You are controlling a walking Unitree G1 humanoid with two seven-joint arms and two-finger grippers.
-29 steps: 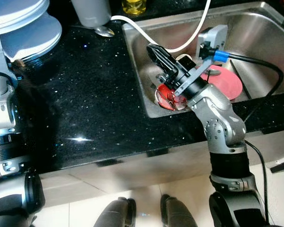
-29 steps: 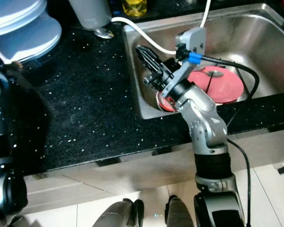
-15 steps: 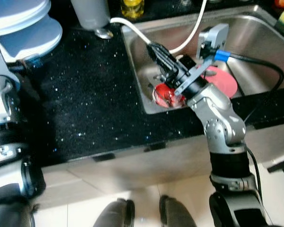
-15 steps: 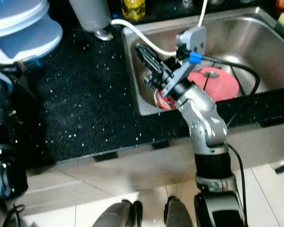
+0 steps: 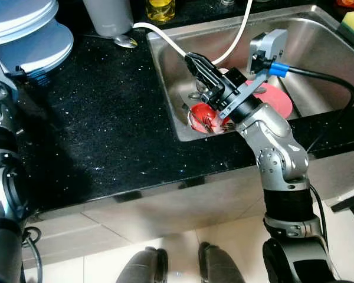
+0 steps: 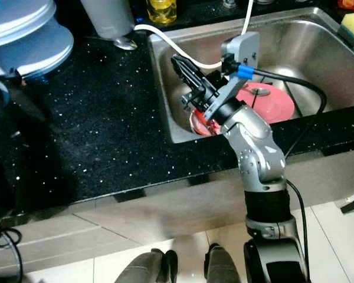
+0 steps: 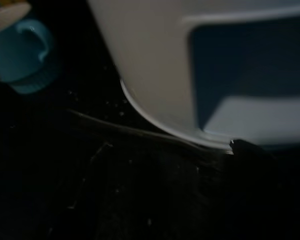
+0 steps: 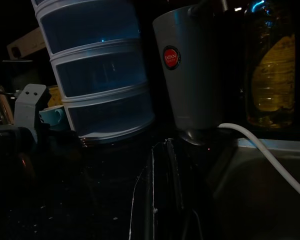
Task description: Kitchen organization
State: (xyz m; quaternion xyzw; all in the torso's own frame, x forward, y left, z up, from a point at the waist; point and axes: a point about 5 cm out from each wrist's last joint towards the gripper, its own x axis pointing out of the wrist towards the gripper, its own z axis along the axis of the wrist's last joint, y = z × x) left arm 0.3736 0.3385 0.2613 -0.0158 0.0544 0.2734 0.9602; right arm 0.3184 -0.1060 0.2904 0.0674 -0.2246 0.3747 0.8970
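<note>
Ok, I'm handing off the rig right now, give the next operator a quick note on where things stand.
Right gripper is raised over the left end of the sink, fingers close together, nothing visibly held.
Left arm is moving at the counter's left by the stacked blue-and-white containers.
In the sink: small red bowl with a fork, pink plate.
White hose runs across the sink rim.
Nothing is out of the sink yet; the dishes are left to move.

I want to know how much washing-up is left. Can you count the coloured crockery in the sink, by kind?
pink plate: 1
red bowl: 1
Total: 2
The cutlery lying with them is too unclear to count.
</note>
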